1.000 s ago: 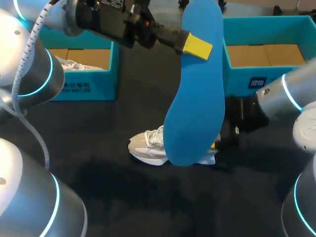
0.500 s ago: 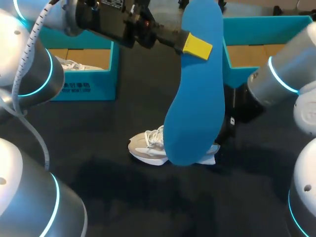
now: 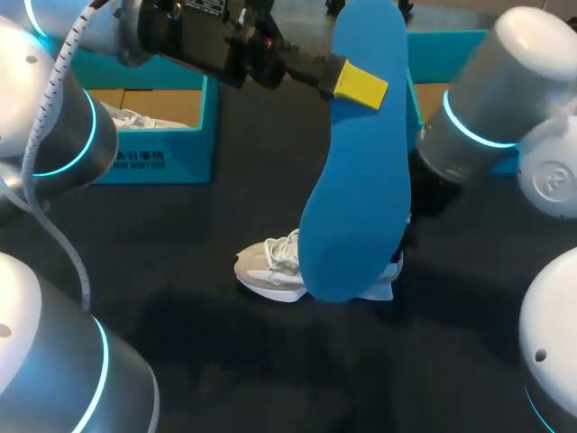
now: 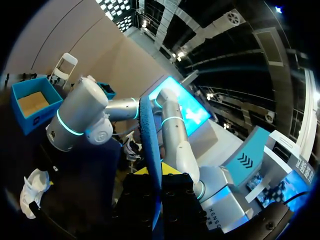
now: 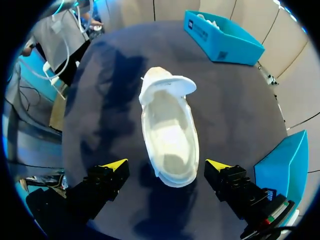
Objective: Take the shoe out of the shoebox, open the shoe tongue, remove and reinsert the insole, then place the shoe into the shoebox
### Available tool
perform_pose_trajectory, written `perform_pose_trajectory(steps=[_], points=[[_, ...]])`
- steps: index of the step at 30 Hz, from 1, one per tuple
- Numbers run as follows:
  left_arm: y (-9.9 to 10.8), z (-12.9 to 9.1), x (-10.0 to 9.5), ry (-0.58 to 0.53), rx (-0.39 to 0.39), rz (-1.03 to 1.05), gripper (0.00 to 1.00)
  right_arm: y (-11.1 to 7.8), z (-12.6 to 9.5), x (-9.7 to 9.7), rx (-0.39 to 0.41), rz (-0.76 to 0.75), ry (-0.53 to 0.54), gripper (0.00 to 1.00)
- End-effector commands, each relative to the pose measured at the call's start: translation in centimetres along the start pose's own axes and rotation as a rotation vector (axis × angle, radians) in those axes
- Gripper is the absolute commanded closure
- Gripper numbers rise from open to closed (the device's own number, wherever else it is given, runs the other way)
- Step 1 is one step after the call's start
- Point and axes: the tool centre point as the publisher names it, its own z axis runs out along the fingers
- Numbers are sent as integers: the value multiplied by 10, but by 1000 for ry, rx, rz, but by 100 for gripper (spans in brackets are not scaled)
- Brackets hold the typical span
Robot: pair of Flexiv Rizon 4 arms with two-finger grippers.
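Note:
High above the table, my left gripper (image 3: 359, 83) is shut on a big blue insole (image 3: 356, 189), which hangs toe down in front of the shoe. In the left wrist view the insole (image 4: 150, 145) stands edge-on between the fingers of that gripper (image 4: 156, 172). The white shoe (image 3: 269, 269) lies on the black table, its heel end hidden behind the insole. My right arm (image 3: 469, 126) reaches over that heel end, its gripper hidden in the head view. In the right wrist view the right gripper (image 5: 167, 165) stands wide open above the heel of the shoe (image 5: 167, 132), whose tongue (image 5: 167, 86) is folded forward.
A teal shoebox (image 3: 185, 149) with a second white shoe (image 3: 135, 117) in it stands at the back left. Another teal shoebox (image 3: 433, 99) stands at the back right, partly behind my right arm. The black tabletop (image 3: 225, 361) lies bare in front of the shoe.
My right arm has swung in from the right, over the shoe's heel. The left arm and the insole have kept still.

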Motion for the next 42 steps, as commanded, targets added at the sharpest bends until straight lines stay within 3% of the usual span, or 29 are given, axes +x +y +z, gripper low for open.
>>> perform_pose_trajectory(steps=[1,18,42], points=[[1,0,-1,0,1,1,100,3,-2,2,155,13,5,0],[1,0,-1,0,1,1,100,12,0,13,236,-49,3,0],[1,0,-1,0,1,1,100,15,6,9,190,-44,-21,0]])
